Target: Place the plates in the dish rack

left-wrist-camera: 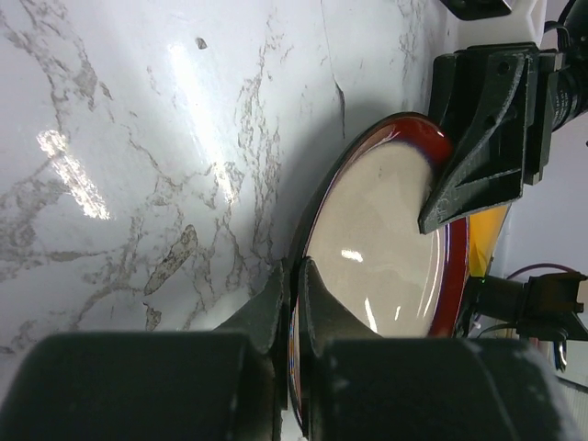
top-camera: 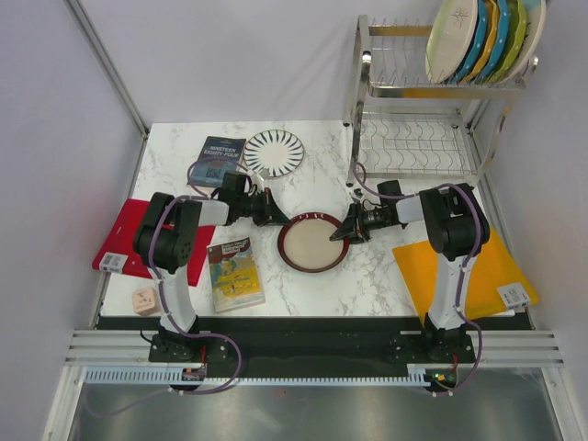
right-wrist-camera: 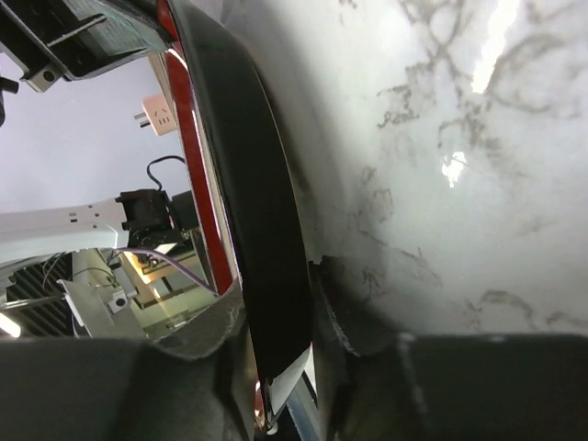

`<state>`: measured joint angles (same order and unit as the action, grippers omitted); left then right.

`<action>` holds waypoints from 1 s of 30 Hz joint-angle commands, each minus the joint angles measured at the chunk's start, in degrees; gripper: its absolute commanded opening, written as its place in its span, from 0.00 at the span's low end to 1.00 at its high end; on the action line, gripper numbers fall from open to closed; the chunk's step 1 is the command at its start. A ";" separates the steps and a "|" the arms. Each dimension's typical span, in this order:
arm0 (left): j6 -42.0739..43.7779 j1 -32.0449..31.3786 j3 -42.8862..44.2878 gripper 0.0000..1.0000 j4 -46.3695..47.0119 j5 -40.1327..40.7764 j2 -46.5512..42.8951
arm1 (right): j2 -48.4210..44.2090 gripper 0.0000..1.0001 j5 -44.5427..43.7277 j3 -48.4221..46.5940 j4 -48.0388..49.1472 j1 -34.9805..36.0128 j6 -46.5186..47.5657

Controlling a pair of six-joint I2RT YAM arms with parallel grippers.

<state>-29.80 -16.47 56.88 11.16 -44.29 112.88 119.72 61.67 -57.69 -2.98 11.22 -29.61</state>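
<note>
Under everything, tabletop: white marble with grey veins; both arms are bolted at its near edge.
Back right, rack: tall two-tier steel wire frame. Its upper shelf carries a row of plates standing on edge, a cream one at the left end, teal, yellow and green ones behind it.
Right edge, orange board: lies flat under the right arm and overhangs the tabletop's side.
Left edge, red board: lies flat beneath the left arm.
Centre, maroon plate: beige with a maroon rim, face up between the two tools, well short of the rack. The wrist views show a shadow beneath it.
Back centre, striped plate: flat on the tabletop, just beside the dark book.
Front left, yellow book: flat, near the maroon plate.
Left tool: clenched on the maroon plate's left rim, one finger on each face.
Right tool: fingers straddle the opposite rim; whether they pinch it cannot be told.
Front left corner, block: small, tan.
</note>
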 commanded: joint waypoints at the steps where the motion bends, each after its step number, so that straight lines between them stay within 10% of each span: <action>1: -3.51 -1.64 2.00 0.02 1.15 -2.73 0.15 | 3.07 0.24 -18.34 2.41 -2.46 3.10 5.61; 6: -1.84 -0.76 1.65 0.14 -1.57 0.08 -2.22 | -0.80 0.00 -20.53 1.01 -6.58 3.10 8.50; 15: 11.25 6.27 9.12 0.52 -14.14 6.49 -13.03 | -16.00 0.00 -21.24 -14.53 -33.47 1.79 33.43; 25: 12.75 12.69 10.97 0.57 -14.15 7.39 -19.36 | -32.79 0.00 -29.14 -31.93 -43.25 0.38 41.29; 30: 11.78 10.85 7.28 0.57 -11.42 4.83 -18.75 | -31.40 0.00 -33.89 -57.58 -46.84 0.38 43.23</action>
<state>-19.57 -3.90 66.61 -1.30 -36.86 94.56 91.74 28.03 -95.92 -51.70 11.42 10.70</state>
